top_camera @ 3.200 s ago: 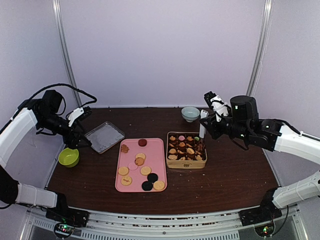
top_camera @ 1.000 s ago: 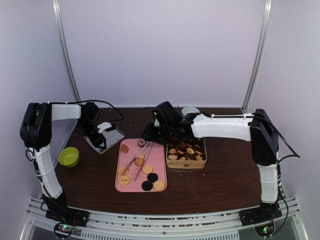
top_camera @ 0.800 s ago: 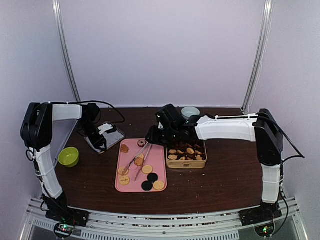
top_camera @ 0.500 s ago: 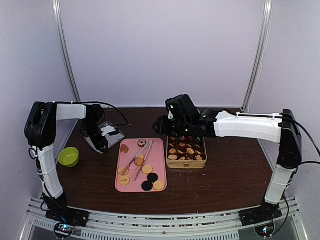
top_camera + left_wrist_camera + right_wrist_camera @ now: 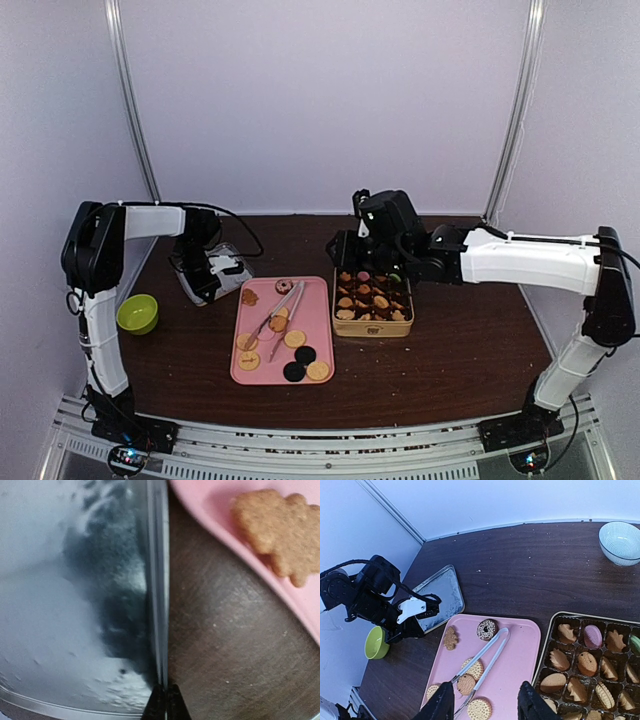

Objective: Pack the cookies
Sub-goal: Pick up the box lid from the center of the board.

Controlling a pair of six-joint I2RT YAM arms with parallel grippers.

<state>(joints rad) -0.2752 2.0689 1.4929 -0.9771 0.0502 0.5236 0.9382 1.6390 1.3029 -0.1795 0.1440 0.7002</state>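
My left gripper (image 5: 164, 706) is closed tight on the rim of the silver tray (image 5: 60, 605), just beside the pink tray (image 5: 210, 502). My right gripper (image 5: 486, 690) is apart w/ nothing in it (up in the air). Some cookies (image 5: 470, 669) lie on the pink tray by the tongs (image 5: 504, 631), others sit in the tin (image 5: 555, 615).

One pair of tongs (image 5: 496, 639) is counted, and around it on one pink tray (image 5: 318, 300) some ten loose cookies (image 5: 318, 370) are seen: two black by its open end, one dark ring and one leaf shape by its hinge, the rest tan or pink. Right of the tongs one gold tin (image 5: 372, 328) is counted. Left of them one silver tray (image 5: 442, 595) and one green bowl (image 5: 137, 313) are counted, and a second, pale bowl (image 5: 620, 542) beyond the hinge.
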